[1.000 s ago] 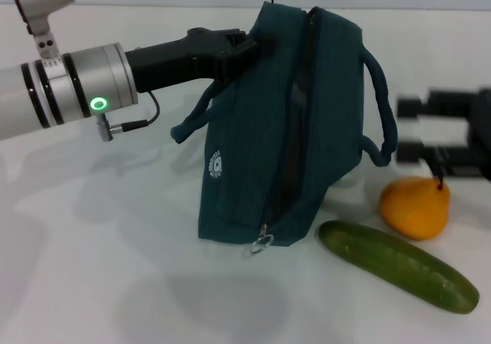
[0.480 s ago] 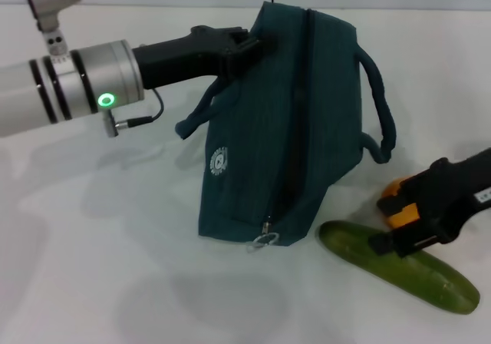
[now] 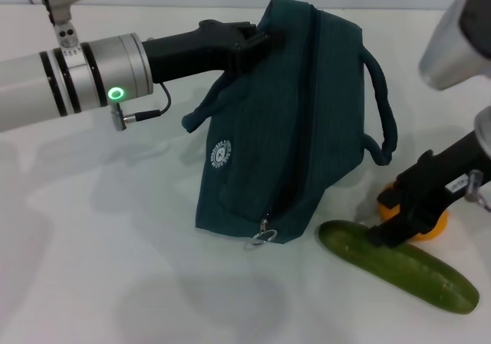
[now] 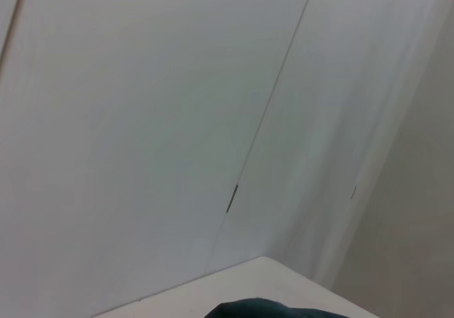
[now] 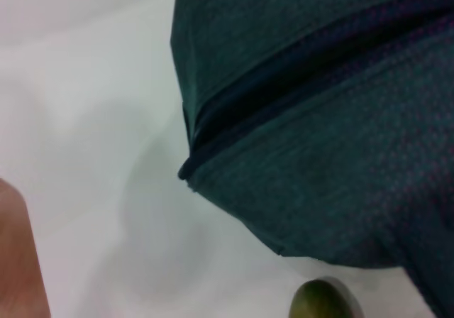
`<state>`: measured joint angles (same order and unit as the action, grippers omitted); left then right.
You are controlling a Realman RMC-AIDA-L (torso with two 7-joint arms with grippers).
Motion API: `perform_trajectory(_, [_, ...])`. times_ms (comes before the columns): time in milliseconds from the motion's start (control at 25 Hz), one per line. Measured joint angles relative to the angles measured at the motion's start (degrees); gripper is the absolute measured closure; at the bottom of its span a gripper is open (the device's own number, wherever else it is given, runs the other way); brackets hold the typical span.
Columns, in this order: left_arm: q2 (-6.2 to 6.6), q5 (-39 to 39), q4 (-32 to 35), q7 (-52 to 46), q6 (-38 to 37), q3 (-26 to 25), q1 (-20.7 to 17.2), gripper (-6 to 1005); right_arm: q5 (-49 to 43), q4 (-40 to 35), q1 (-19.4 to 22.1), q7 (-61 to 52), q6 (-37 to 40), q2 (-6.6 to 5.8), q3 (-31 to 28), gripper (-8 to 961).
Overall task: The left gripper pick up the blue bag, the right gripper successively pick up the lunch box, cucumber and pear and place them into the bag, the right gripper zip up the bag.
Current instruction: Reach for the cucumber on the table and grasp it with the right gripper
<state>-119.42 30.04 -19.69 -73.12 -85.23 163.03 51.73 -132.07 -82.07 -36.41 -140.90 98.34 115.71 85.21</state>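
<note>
Nearest us: cucumber [image 3: 397, 266] lies flat at desk's [image 3: 100, 267] front right corner. Just behind it, right gripper [image 3: 383, 233] low above cucumber's top, jaws part open. Pear [image 3: 418, 223] mostly hidden behind gripper. Mid-desk: blue bag [image 3: 288, 121] hangs tilted, lower edge on desk, zipper ring pull [image 3: 260, 239] at its near bottom edge. Farthest: left gripper [image 3: 257, 41] clamped on bag's top edge.

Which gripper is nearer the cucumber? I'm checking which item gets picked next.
Right. The right gripper hangs just over the cucumber, in front of the pear. The left gripper holds the blue bag at its top, well away.
</note>
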Motion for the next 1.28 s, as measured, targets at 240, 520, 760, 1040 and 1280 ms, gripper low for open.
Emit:
perform_trajectory(240, [0.07, -0.09, 0.65, 0.0, 0.09, 0.0, 0.05, 885, -1.33, 1.54, -0.73, -0.66, -1.53, 0.07, 3.15, 310])
perform_trajectory(520, [0.02, -0.09, 0.68, 0.11, 0.16, 0.0, 0.32, 885, -3.19, 6.02, -3.06, -2.02, -5.74, 0.29, 8.66, 315])
perform_trajectory(760, [-0.09, -0.09, 0.75, 0.25, 0.16, 0.0, 0.43, 884, -4.21, 9.05, -5.08, -3.29, -8.09, 0.4, 12.41, 319])
perform_trajectory(1040, [-0.11, -0.03, 0.76, 0.66, 0.16, 0.0, 0.42, 884, -3.81, 9.92, -5.33, -3.31, -8.88, 0.42, 13.4, 323])
perform_trajectory(1280, [-0.11, 0.01, 0.91, 0.76, 0.15, 0.0, 0.38, 884, -3.54, 10.18, -5.5, -3.33, -9.07, 0.49, 14.68, 327])
